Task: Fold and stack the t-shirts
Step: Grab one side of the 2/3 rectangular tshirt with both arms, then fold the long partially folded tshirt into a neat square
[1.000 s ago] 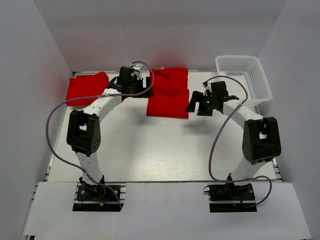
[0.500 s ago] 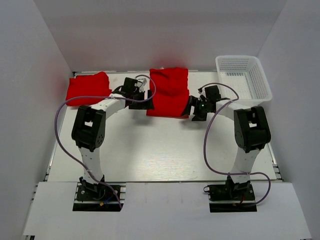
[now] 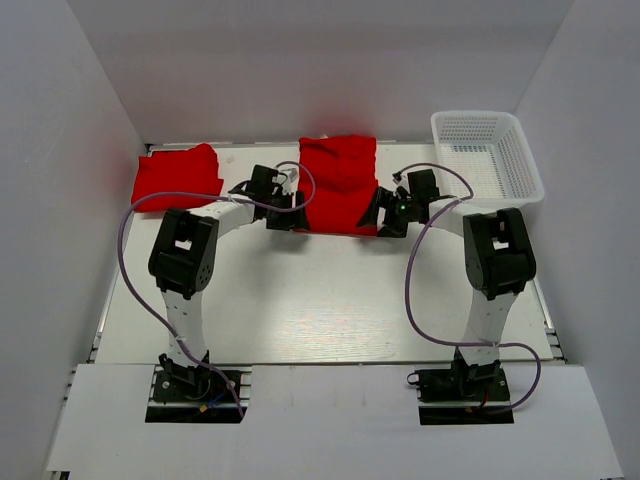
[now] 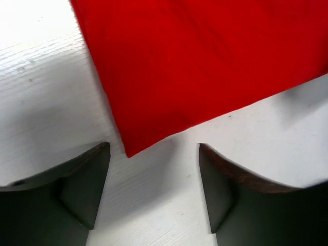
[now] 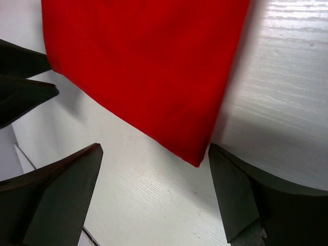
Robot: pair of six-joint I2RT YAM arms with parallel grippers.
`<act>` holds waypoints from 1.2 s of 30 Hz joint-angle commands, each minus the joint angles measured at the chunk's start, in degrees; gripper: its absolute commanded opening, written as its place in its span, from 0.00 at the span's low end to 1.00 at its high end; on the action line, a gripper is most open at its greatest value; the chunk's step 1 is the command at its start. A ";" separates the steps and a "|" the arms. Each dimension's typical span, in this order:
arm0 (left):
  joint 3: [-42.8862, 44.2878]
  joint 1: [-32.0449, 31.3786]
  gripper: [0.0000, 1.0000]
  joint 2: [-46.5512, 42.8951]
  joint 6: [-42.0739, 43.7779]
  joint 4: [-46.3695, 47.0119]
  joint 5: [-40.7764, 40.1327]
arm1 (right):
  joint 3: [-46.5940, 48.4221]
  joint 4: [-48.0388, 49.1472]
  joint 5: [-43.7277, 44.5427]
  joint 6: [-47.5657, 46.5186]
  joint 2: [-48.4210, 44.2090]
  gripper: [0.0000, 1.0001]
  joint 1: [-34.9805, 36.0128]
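A white wood-grain worktop [image 3: 320,300] is being enclosed on three sides by plain pale walls [image 3: 320,70]. It is being lit brightly and evenly, and soft shadows are being cast on it. Its near edge is being covered by a white board [image 3: 330,425].

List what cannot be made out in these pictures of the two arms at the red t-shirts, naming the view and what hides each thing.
Top view: near corners of the middle t-shirt, hidden by the left gripper and right gripper.
Left wrist view: most of that shirt, cut off by the top and right edges.
Top view: how many shirts the left red pile holds; only its top shows.
Right wrist view: dark shapes, cut off at the left edge.
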 commanded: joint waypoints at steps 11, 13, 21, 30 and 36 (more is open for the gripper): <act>-4.92 -0.95 0.00 2.54 -1.14 2.73 4.86 | -3.01 4.46 0.96 1.78 3.77 0.00 0.19; -6.75 -0.95 0.00 -0.09 -1.67 3.44 5.39 | -3.53 3.59 1.13 1.16 2.19 0.00 0.11; -21.60 -2.62 0.00 -20.38 -4.12 4.32 3.11 | -14.41 -1.69 1.58 -3.67 -13.62 0.00 1.33; -35.94 -6.05 0.00 -43.23 -9.49 -7.09 10.31 | -30.25 -15.64 -1.77 -4.03 -35.86 0.00 3.44; -28.13 -6.67 0.00 -53.36 -10.28 -16.50 11.19 | -23.51 -29.80 -1.42 -7.45 -46.15 0.00 3.62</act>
